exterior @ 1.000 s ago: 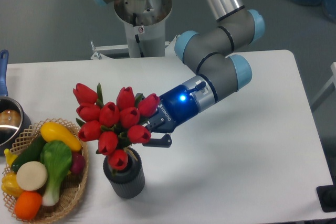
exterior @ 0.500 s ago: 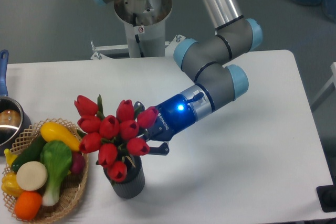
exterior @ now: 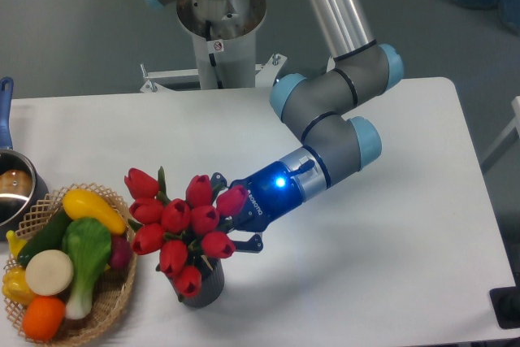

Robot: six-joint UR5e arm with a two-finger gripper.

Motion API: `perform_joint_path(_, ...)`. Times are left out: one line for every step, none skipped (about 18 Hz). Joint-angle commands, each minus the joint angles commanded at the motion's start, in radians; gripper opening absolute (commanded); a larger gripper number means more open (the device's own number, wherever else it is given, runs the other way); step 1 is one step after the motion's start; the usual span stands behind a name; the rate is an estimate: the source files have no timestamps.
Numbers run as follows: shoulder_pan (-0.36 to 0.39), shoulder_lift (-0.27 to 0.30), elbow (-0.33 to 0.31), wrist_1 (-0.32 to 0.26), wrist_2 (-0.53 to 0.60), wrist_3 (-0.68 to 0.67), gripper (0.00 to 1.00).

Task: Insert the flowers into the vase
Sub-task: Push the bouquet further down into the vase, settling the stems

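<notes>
The flowers (exterior: 180,221), a bunch of red closed tulip heads with green leaves, sit low over the vase (exterior: 205,289), a small dark grey ribbed cylinder near the table's front left. The tulip heads cover its mouth, and only its lower right side shows. My gripper (exterior: 230,215) reaches in from the right, tilted down to the left. Its dark fingers stand on either side of the bunch at its right, shut on the flowers. The stems are hidden behind the heads.
A wicker basket (exterior: 114,298) with colourful vegetables stands just left of the vase, close to the tulips. A metal pot (exterior: 12,188) with a blue handle is at the left edge. The arm's base (exterior: 219,14) stands behind the white table (exterior: 390,266).
My gripper has moved down and slightly right with the flowers. The bunch has sunk lower into the vase, covering more of it.
</notes>
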Motion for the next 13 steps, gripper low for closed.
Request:
perform_joint_path(0.0, 0.0, -0.006, 0.0, 0.0, 0.011, 0.15)
perform_joint_path(0.0, 0.001, -0.012, 0.0, 0.0, 0.017, 0.15)
perform_joint_path(0.0, 0.001, -0.017, 0.0, 0.0, 0.022, 0.15)
perform_joint_path(0.0, 0.001, -0.017, 0.0, 0.0, 0.023, 0.15)
perform_joint_path(0.0, 0.0, -0.018, 0.0, 0.002, 0.023, 0.15)
perform_joint_path(0.0, -0.003, -0.022, 0.0, 0.002, 0.025, 0.15)
perform_joint_path(0.0, -0.003, -0.028, 0.0, 0.002, 0.037, 0.15)
perform_joint_path(0.0, -0.003, -0.034, 0.0, 0.002, 0.052, 0.15)
perform_joint_path(0.0, -0.003, -0.04, 0.0, 0.002, 0.067, 0.15)
perform_joint_path(0.0, -0.006, -0.041, 0.0, 0.002, 0.077, 0.15)
perform_joint_path(0.002, -0.006, -0.043, 0.0, 0.002, 0.078, 0.15)
perform_joint_path(0.002, -0.006, -0.045, 0.0, 0.002, 0.078, 0.15)
perform_joint_path(0.002, -0.008, -0.045, 0.0, 0.002, 0.08, 0.15)
